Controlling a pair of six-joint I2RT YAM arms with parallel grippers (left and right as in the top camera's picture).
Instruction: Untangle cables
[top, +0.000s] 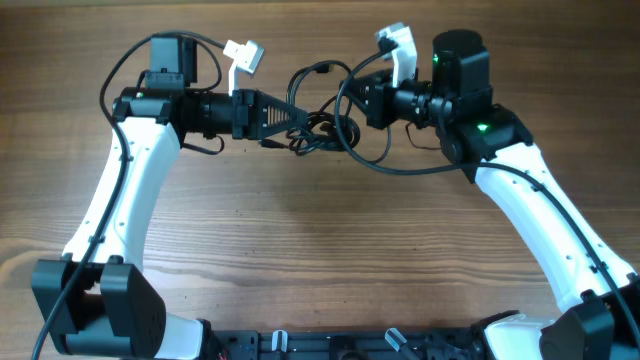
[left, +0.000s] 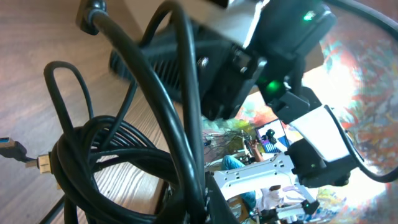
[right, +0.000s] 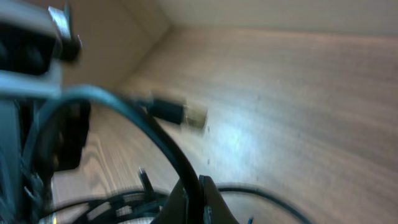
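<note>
When you looked down from overhead, the cables (top: 318, 124) sat in one knotted bunch near the far side of the counter (top: 320, 260). The bunch ran left to right between the left claw (top: 290, 122) and the right claw (top: 352, 103). I think this was the pull-apart step; next, ease one loop out slowly.

In the left wrist view, the coils filled the lower left of the picture and a plug (left: 13, 149) pointed left. That claw was shut.

In the right wrist view, the right claw (right: 194, 200) looked pinched on one cable.
</note>
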